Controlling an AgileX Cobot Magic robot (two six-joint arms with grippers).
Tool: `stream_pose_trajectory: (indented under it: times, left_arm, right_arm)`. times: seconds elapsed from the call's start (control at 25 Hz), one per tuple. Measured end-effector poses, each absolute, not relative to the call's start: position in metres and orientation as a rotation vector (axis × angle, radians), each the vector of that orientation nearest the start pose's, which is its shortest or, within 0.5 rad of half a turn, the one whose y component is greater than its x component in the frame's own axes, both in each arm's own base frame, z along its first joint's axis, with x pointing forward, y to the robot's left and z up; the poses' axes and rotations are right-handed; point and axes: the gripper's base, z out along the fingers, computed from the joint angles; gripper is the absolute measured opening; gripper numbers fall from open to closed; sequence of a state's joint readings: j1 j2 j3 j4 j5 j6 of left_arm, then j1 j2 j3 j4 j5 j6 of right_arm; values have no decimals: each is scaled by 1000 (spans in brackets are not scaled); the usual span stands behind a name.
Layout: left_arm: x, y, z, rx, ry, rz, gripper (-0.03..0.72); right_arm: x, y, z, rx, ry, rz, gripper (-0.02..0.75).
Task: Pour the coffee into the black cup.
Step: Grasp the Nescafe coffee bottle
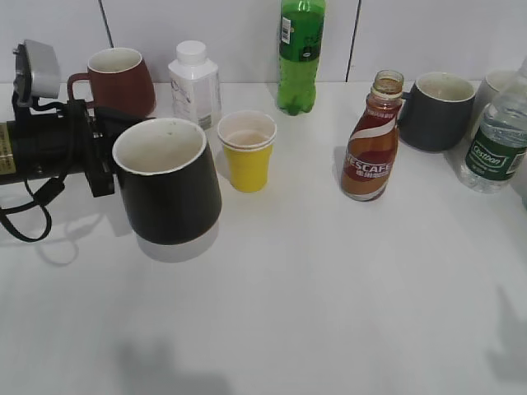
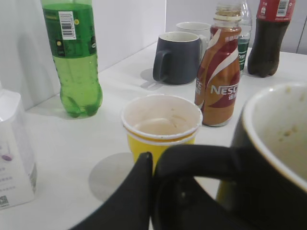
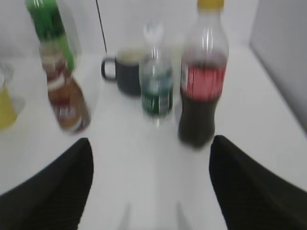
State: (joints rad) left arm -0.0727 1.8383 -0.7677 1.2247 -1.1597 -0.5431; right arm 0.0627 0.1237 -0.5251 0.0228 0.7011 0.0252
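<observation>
The black cup [image 1: 169, 185] is a glossy black mug with an off-white inside. It hangs slightly tilted just above the table at the left. My left gripper [image 1: 103, 152] is shut on its black loop handle, which shows close up in the left wrist view [image 2: 201, 155], where the gripper's finger [image 2: 153, 165] presses against it. The coffee is in the uncapped brown NESCAFE bottle [image 1: 372, 140], which stands upright right of centre and also shows in the left wrist view [image 2: 219, 81] and the right wrist view [image 3: 64, 100]. My right gripper [image 3: 151, 143] is open and empty over bare table.
A yellow paper cup [image 1: 247, 152] stands just right of the black cup. Along the back stand a maroon mug [image 1: 119, 81], a white bottle [image 1: 194, 82], a green soda bottle [image 1: 300, 53], a dark grey mug [image 1: 436, 111] and a water bottle [image 1: 496, 140]. A cola bottle [image 3: 201, 81] stands at the far right.
</observation>
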Motion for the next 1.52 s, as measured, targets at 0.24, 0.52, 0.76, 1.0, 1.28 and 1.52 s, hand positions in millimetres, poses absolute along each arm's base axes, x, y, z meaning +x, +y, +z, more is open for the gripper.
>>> stream_pose_trajectory:
  times: [0.24,0.52,0.76,1.0,1.28,1.52]
  left_arm:
    - [306,-101,174,979,1515,-816,46]
    - [306,-101,174,979,1515,-816,46]
    - [306,-101,174,979,1514,-816,46]
    - [306,-101,174,979,1513,-816,46]
    - [306,-101,174,979,1513,-816,46]
    - [306,-101,174,978,1514,-816,46]
  right_arm:
    - [87,7,337,-122,1634,14,588]
    - [145,23,316,-178,1552,56,588]
    - [174,60,268,-351,1668,169,588]
    - [200,83,230,-378,1798,238,589]
    - [222,95,183,-360,1922,290,638]
    - [237,104,149,-344,1909,339,662]
